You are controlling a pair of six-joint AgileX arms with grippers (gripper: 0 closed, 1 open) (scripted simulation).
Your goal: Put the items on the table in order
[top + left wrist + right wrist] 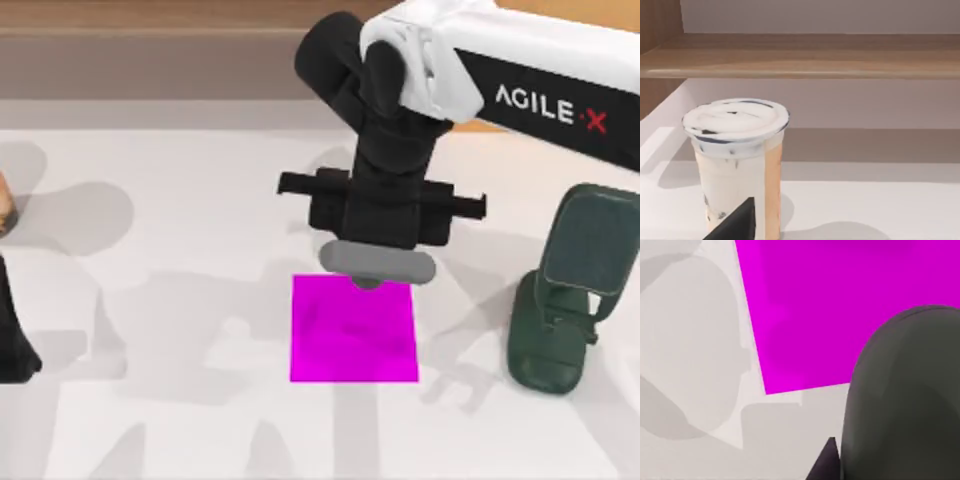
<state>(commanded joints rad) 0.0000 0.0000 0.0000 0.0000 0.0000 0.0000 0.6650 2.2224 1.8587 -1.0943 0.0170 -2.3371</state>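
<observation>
A dark grey oval mouse (400, 264) hangs just over the far edge of a magenta square mat (354, 335) in the middle of the white table (180, 420). My right gripper (375, 252) reaches down from above and is shut on the mouse. In the right wrist view the mouse (905, 395) looms close in front of the mat (840, 310), with one dark fingertip (826, 462) beside it. My left arm (15, 345) stays at the table's left edge.
A dark green stand-like object (565, 290) stands at the right of the table. A lidded milk-tea cup (737, 160) stands close before the left wrist, at the table's left edge (5, 210). A wooden cabinet (805, 55) runs along the back.
</observation>
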